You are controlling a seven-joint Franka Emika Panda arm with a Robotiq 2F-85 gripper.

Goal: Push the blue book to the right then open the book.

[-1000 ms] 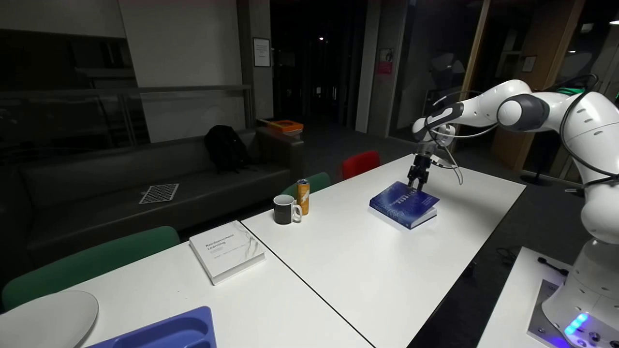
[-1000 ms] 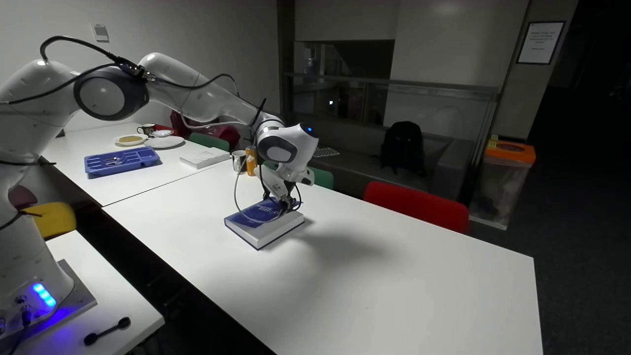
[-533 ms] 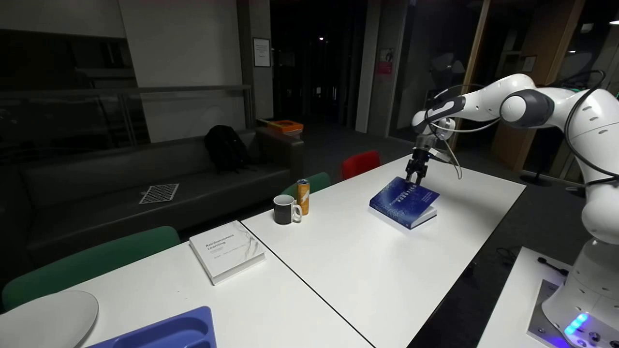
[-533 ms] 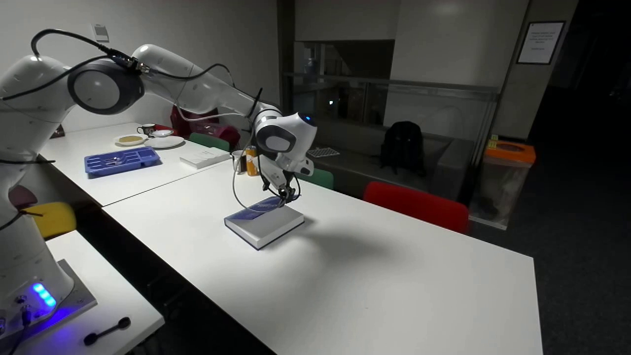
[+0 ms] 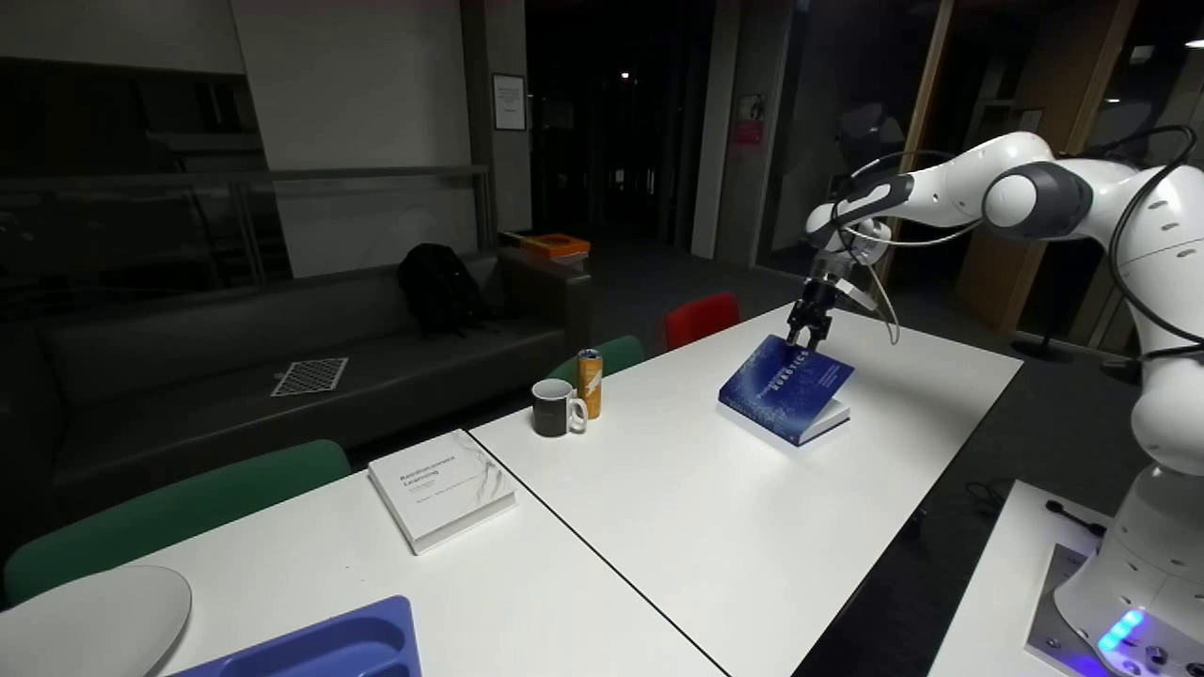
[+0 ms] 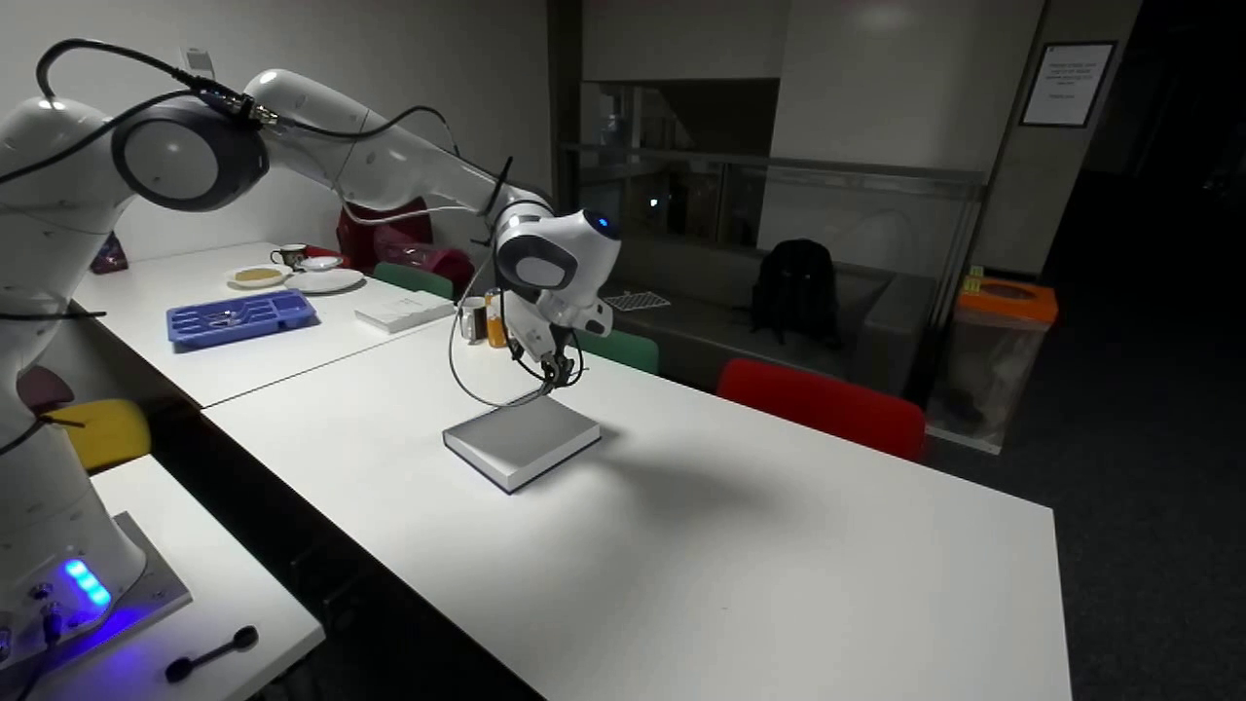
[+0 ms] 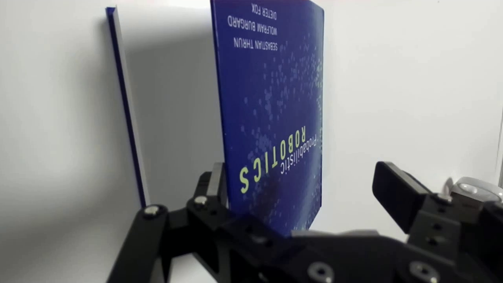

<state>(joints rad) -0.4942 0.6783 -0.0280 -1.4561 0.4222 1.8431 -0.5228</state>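
The blue book [image 5: 788, 385] lies on the white table with its front cover raised at a slant, its spine side resting down. In the wrist view the lifted cover [image 7: 271, 98] shows yellow and white print, and pale pages [image 7: 173, 118] are exposed beside it. My gripper [image 7: 300, 173] stands open with its fingers wide apart. One finger [image 7: 217, 181] is at the cover's free edge on the page side, seemingly touching it; the opposite finger is well clear of the cover. From an exterior view the page block [image 6: 526, 443] is bare and the gripper [image 6: 557, 375] hides part of the cover.
A mug [image 5: 551, 414] and an orange can [image 5: 590, 385] stand together near the table's chair side. Farther along lie a white book [image 5: 442, 484] and a blue tray [image 6: 238, 316]. A red chair [image 6: 823, 404] borders the table.
The front cover has swung up more steeply, uncovering more of the pages. My gripper has risen with it and shifted toward the spine side. The book's body has stayed in place.
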